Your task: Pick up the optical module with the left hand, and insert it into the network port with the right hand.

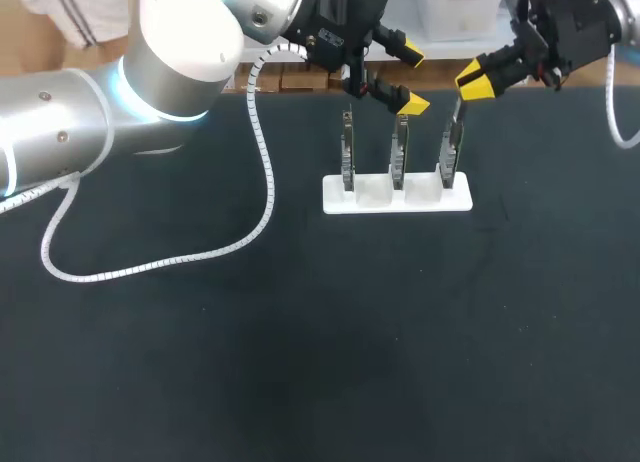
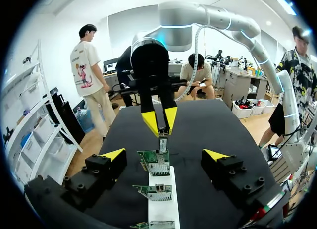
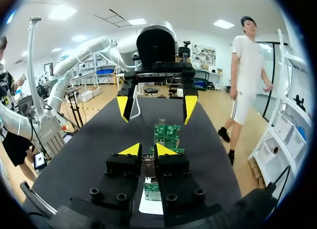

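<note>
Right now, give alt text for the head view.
The right gripper, shut on the optical module, holds it over the rightmost board of three upright in a white holder; the left gripper hangs open by the middle board.

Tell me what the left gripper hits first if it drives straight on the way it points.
Probably the right gripper, jaws shut on the optical module above the farthest circuit board. The left gripper, jaws open, points straight at it; depth is unclear, so that board's top could come first.
</note>
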